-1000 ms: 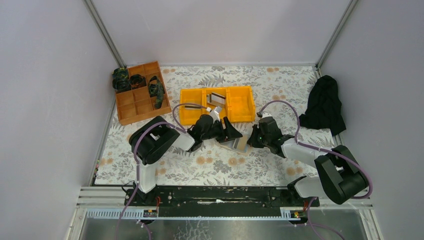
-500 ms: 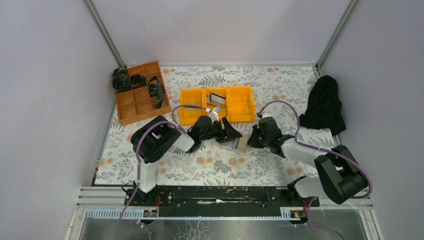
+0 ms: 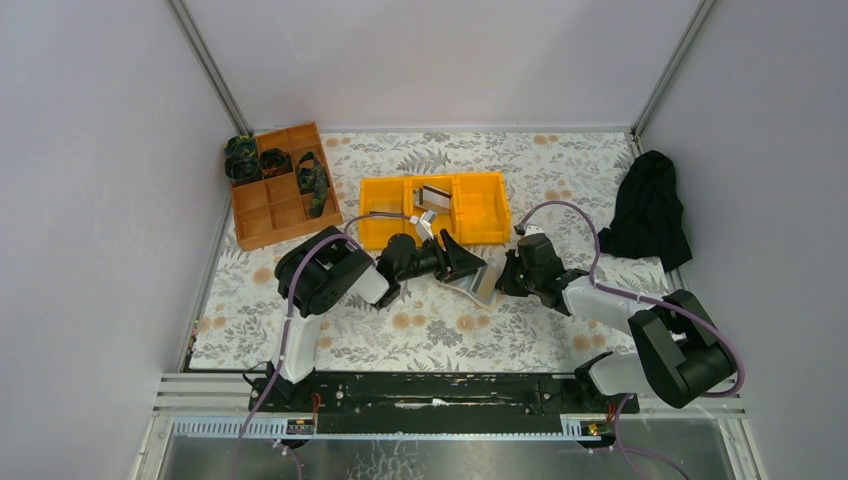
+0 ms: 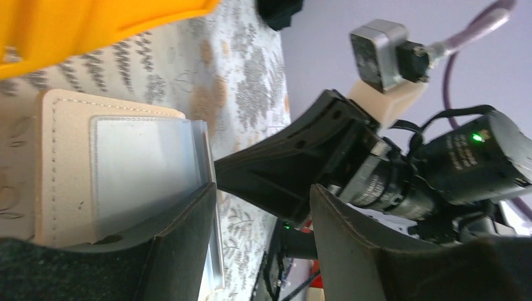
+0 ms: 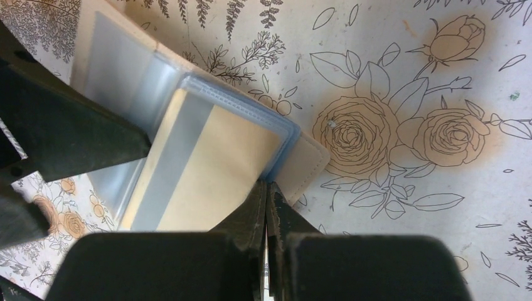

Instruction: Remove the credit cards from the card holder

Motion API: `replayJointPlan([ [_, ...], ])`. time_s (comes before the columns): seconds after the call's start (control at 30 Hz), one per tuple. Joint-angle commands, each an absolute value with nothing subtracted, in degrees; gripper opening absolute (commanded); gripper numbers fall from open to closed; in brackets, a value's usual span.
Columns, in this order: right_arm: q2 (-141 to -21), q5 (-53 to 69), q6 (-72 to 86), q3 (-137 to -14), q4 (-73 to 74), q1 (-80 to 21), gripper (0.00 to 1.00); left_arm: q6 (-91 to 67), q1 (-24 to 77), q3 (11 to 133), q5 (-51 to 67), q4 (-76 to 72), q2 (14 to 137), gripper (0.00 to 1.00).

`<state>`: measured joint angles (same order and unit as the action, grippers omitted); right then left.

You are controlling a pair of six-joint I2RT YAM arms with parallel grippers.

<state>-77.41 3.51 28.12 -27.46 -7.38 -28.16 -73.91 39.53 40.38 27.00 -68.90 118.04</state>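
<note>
Well, partway: credit cards (image 3: 433,195) sit in the yellow bin (image 3: 482,212) at 12 o'clock; card holder (image 3: 486,286) lies open on the surface (image 3: 560,170), tan card (image 5: 213,169) inside; left tool (image 3: 474,265) gapes; right tool (image 5: 266,188) pinched shut at its sleeve.

- A table (image 3: 420,330) covered by a pale cloth printed with grey leaves and tan roses is seen, closed in by grey walls on three sides.
- An orange-brown divided tray (image 3: 262,212) of square compartments is set on the cloth at the far left corner, slightly turned.
- A yellow three-compartment plastic bin (image 3: 482,208) is placed on the cloth near the middle, just right of the tray and apart from it.
- A crumpled black cloth (image 3: 650,210) is heaped at the right edge, against the wall.
- A small tan folding card holder (image 3: 478,280) with pale translucent sleeves is laid open on the cloth, just in front of the bin.
</note>
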Motion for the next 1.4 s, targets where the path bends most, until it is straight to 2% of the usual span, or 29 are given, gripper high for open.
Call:
replayJointPlan([
  [0.0, -80.3, 5.3, 28.5, -26.7, -6.6, -29.0, 0.00, -77.9, 42.0, 42.0, 35.0, -78.7, 118.5, 0.63],
  [0.4, -79.3, 4.4, 28.4, -27.3, -5.6, -29.0, 0.00, -74.6, 42.9, 41.0, 35.0, -71.3, 120.3, 0.60],
  [0.57, -79.5, 4.5, 28.5, -27.4, -5.9, -29.0, 0.00, -66.0, 42.9, 41.9, 31.7, -54.9, 115.4, 0.59],
  [0.77, -79.5, 4.6, 28.5, -27.6, -6.0, -29.0, 0.00, -60.0, 42.9, 44.3, 29.2, -42.9, 112.6, 0.59],
  [0.93, -79.8, 4.6, 28.5, -27.6, -6.1, -29.0, 0.00, -60.1, 43.5, 45.6, 31.0, -41.9, 113.9, 0.57],
  [1.07, -80.4, 4.7, 28.4, -27.8, -6.6, -29.0, 0.00, -57.9, 45.1, 49.0, 31.7, -35.4, 115.4, 0.56],
  [1.37, -81.4, 4.9, 28.6, -27.8, -7.3, -29.0, 0.00, -62.3, 46.5, 50.1, 38.0, -40.6, 117.5, 0.54],
])
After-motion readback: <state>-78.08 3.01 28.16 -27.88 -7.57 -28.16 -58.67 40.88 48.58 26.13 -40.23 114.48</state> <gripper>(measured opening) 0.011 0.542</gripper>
